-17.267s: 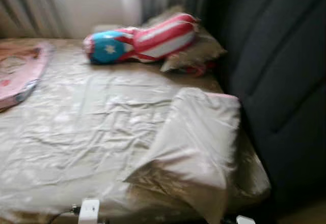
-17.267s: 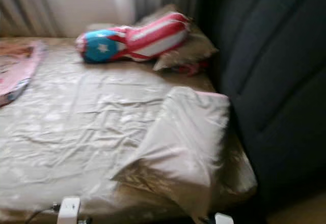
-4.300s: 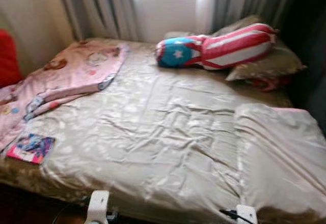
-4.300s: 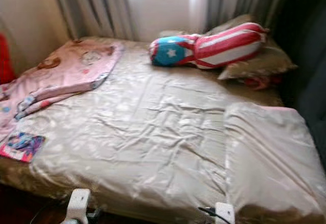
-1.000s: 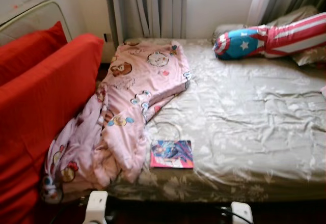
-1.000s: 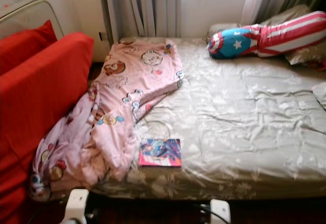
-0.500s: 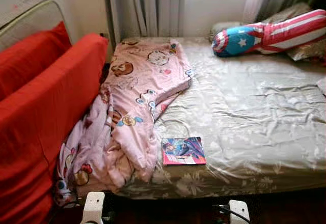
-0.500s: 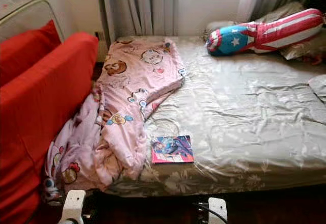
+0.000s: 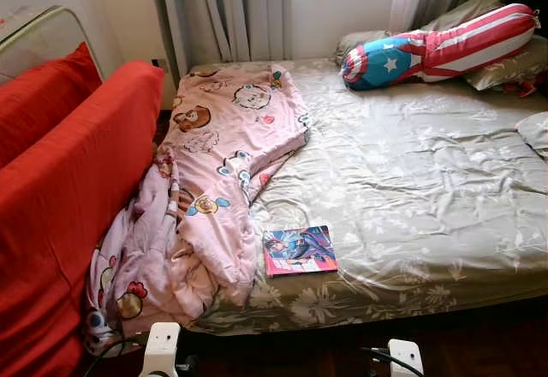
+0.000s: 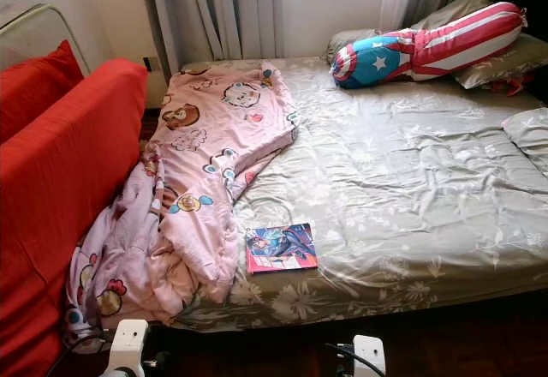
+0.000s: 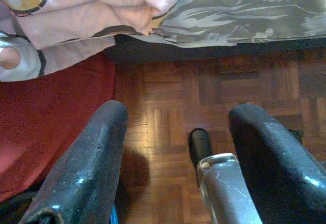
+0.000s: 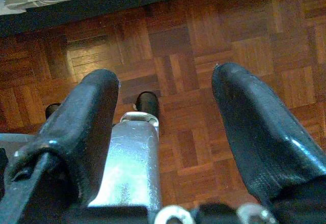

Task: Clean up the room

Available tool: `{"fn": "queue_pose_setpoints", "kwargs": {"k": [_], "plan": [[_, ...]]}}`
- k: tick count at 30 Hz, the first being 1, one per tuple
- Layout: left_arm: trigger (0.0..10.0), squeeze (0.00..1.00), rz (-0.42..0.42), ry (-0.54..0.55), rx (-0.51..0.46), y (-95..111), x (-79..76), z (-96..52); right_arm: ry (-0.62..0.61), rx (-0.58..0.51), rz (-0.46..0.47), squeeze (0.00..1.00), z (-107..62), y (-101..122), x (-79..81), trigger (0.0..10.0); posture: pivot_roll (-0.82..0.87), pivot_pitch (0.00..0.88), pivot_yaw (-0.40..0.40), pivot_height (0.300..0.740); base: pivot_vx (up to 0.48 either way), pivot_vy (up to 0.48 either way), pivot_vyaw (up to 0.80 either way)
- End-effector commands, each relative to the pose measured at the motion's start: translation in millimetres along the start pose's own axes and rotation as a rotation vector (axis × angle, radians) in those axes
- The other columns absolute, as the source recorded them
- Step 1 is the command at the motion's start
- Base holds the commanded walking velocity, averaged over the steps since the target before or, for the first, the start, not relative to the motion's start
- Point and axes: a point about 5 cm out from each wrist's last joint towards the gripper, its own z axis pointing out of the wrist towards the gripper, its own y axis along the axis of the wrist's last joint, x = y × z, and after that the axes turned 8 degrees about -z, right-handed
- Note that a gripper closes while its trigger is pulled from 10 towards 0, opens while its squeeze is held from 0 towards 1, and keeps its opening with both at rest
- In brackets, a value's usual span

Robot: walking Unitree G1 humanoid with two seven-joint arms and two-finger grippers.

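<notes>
A bed (image 9: 411,188) with a grey-green floral sheet lies before me. A crumpled pink cartoon-print blanket (image 9: 214,180) trails from the bed's left side down toward the floor. A colourful book (image 9: 299,250) lies flat near the bed's front edge, beside the blanket. A star-and-stripes bolster pillow (image 9: 441,47) rests at the head, by a beige pillow (image 9: 505,67). My left gripper (image 11: 175,127) hangs open above the parquet, close to the blanket's hanging end. My right gripper (image 12: 165,96) also hangs open over the floor, by the bed's lower edge.
A red sofa (image 9: 60,197) with a red cushion (image 9: 38,94) stands tight against the bed's left side. Grey curtains (image 9: 231,13) and a bright window are behind. A folded pale pillow (image 9: 535,130) sits at the right edge. Parquet floor (image 12: 178,35) runs along the bed's front.
The camera has shifted slightly, so the bed and book sit a little further left and higher in view. Nothing on the bed has moved, and both arms still hang idle.
</notes>
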Motion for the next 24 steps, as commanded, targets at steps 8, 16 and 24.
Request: {"fn": "queue_pose_setpoints", "kwargs": {"k": [8, 16, 24], "plan": [[10.0, 0.0, -0.005, -0.002, 0.018, -2.9, 0.3, -0.3, -0.002, 0.003, 0.01, 0.0, -0.2, -1.0, -0.9, 10.0, 0.0, 0.0, 0.003, 0.74, 0.0, 0.0, 0.22], [10.0, 0.0, -0.008, -0.004, 0.016, -1.7, 0.4, -0.1, 0.002, 0.005, -0.003, 0.0, 0.1, 0.1, -0.6, 10.0, 0.01, 0.0, 0.003, 0.74, 0.0, 0.0, 0.0], [10.0, 0.0, -0.008, 0.003, -0.002, 6.9, 0.5, 1.8, 0.009, -0.014, -0.008, 0.0, 1.7, 9.6, 1.1, 10.0, 0.02, 0.0, 0.015, 0.74, 0.0, 0.0, 0.0]]}}
